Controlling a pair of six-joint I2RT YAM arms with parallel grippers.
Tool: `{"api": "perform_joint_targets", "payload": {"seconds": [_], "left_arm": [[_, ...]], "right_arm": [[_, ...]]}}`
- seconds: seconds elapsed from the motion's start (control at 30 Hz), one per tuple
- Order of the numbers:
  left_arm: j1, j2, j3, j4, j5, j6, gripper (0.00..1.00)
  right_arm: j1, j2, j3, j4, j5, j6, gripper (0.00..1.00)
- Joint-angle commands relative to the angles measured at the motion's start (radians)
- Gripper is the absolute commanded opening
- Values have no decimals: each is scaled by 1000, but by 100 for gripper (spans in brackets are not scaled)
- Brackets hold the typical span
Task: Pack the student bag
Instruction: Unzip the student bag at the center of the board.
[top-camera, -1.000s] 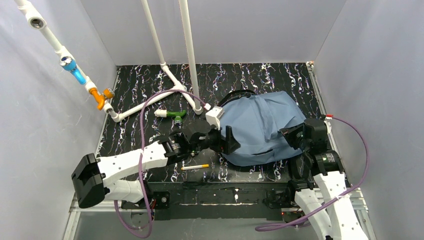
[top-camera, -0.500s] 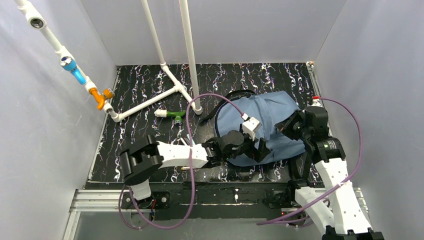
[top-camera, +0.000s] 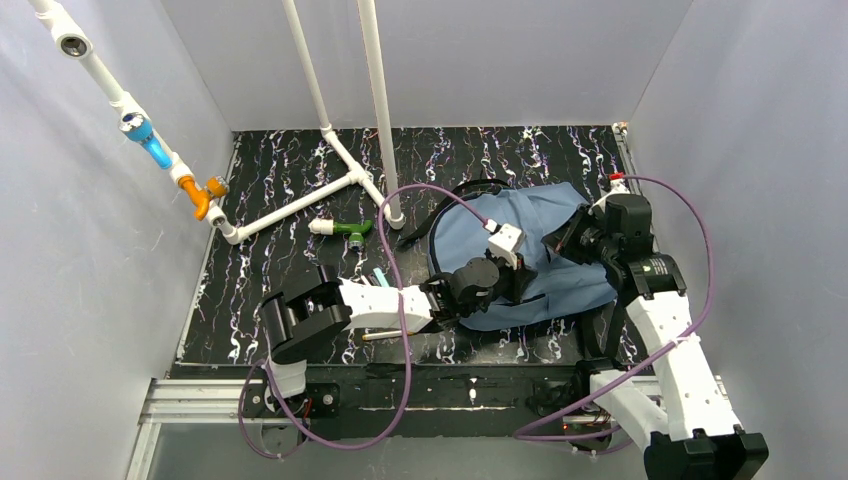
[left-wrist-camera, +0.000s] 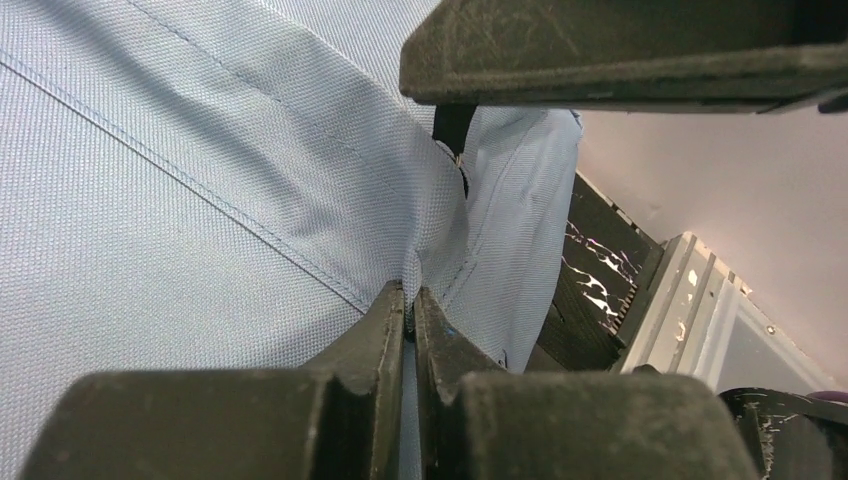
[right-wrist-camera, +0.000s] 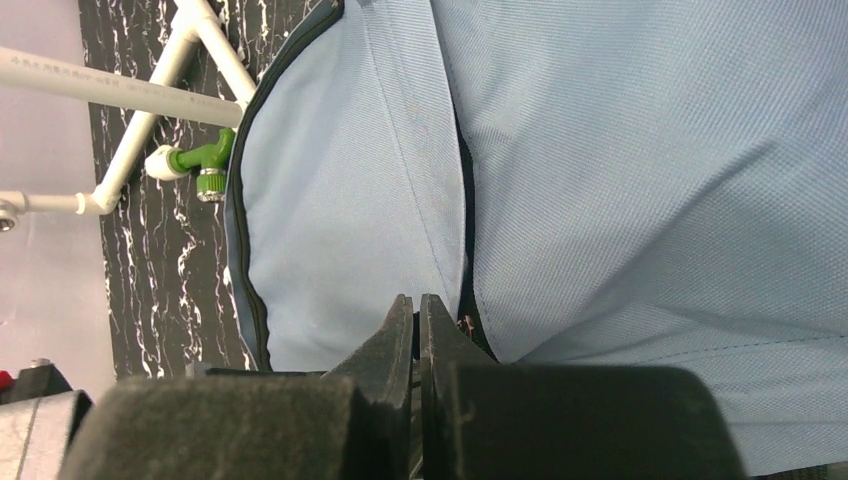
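Note:
The student bag (top-camera: 535, 235), soft slate-blue fabric with dark zipper lines, lies on the right half of the black marbled table (top-camera: 270, 200). My left gripper (top-camera: 518, 282) reaches across the bag's near side. In the left wrist view its jaws are shut, pinching a raised fold of the bag's fabric (left-wrist-camera: 412, 268). My right gripper (top-camera: 566, 240) rests on the bag's right part. In the right wrist view it is shut at the bag's dark zipper line (right-wrist-camera: 466, 230), with the blue cloth (right-wrist-camera: 650, 150) spread beyond it. What is inside the bag is hidden.
A white pipe frame (top-camera: 335, 165) stands at the back left, with a green fitting (top-camera: 345, 229) lying beside it. A thin pale stick (top-camera: 382, 335) lies near the front edge under the left arm. Grey walls close in on three sides.
The left arm has swung right from the bag's left edge onto its near side and closed its open jaws on a fabric fold. The right gripper has shifted slightly back.

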Motion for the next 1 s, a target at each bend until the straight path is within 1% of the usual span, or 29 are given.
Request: {"api": "perform_joint_targets", "payload": {"seconds": [0.0, 0.07, 0.13, 0.2, 0.23, 0.27, 0.33, 0.4, 0.53, 0.67, 0.73, 0.8, 0.87, 0.97], "left_arm": [[-3, 23, 26, 34, -39, -32, 0], [-4, 24, 11, 34, -34, -49, 0], [-8, 21, -8, 36, -44, -70, 0], [-14, 14, -38, 27, -103, -118, 0], [-13, 9, -63, 32, -133, -150, 0], [-11, 8, -78, 29, -140, -147, 0], [-12, 14, -94, 46, -105, -127, 0], [-18, 17, -96, 56, -74, -130, 0], [-45, 32, -95, 69, -77, -113, 0], [-67, 31, -113, 85, -86, -104, 0], [-81, 19, -123, 85, -94, -87, 0], [-90, 7, -139, 87, -106, -83, 0], [-92, 10, -146, 92, -105, -89, 0], [-94, 21, -145, 98, -97, -96, 0]], "right_arm": [[1, 41, 93, 87, -20, -5, 1], [1, 86, 113, 92, 9, 26, 1], [1, 137, 115, 142, 37, 75, 1], [1, 216, 122, 233, 55, 120, 1], [1, 262, 150, 256, 62, 132, 1], [1, 317, 177, 273, 52, 148, 1], [2, 415, 262, 267, 26, 141, 1], [2, 480, 330, 254, 32, 136, 1], [-1, 592, 479, 242, 76, 129, 1], [-1, 718, 591, 241, 103, 125, 1], [-1, 728, 613, 217, 110, 117, 1], [-7, 711, 584, 307, 96, 112, 1], [-11, 779, 674, 309, 83, 66, 1], [-11, 901, 759, 388, -38, 40, 1]]}}
